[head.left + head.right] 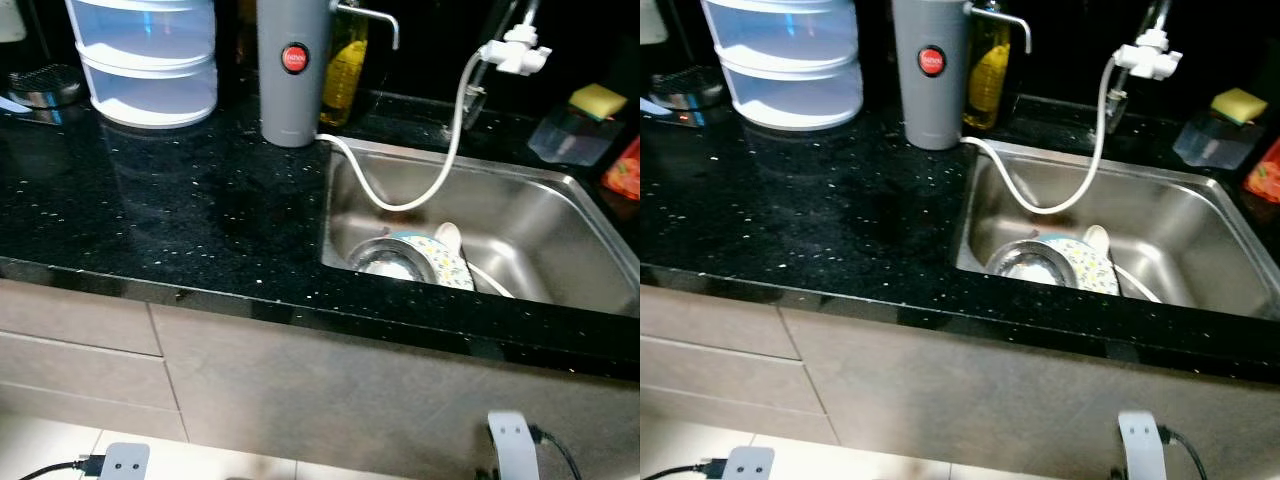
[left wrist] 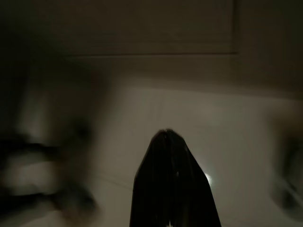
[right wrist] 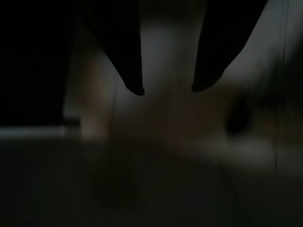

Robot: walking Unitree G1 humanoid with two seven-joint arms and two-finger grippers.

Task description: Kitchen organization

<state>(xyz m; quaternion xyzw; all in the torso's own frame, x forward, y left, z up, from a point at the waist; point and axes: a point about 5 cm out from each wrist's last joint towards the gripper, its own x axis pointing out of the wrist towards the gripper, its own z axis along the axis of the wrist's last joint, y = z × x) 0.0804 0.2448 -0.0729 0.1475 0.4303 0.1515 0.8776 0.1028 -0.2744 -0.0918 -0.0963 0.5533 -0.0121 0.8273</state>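
Note:
A steel sink (image 1: 560, 215) is set into a black speckled countertop (image 1: 180, 210). In it lie a floral-patterned bowl (image 1: 440, 262) and a metal dish (image 1: 385, 258), with a white utensil (image 1: 449, 236) behind them. A white hose (image 1: 452, 135) loops from the tap fitting (image 1: 515, 50) down into the sink. My left gripper (image 2: 166, 133) hangs low over a blurred pale floor, its fingers shut together. My right gripper (image 3: 166, 89) also hangs low in a dark view, fingers spread open with nothing between them.
On the counter stand a grey canister with a red label (image 1: 290, 70), a yellow oil bottle (image 1: 345, 75), stacked clear plastic tiers (image 1: 150, 60) and a clear tub with a yellow sponge (image 1: 585, 120). Grey cabinet fronts (image 1: 330, 390) run below. My wrist brackets (image 1: 515, 445) show at the bottom.

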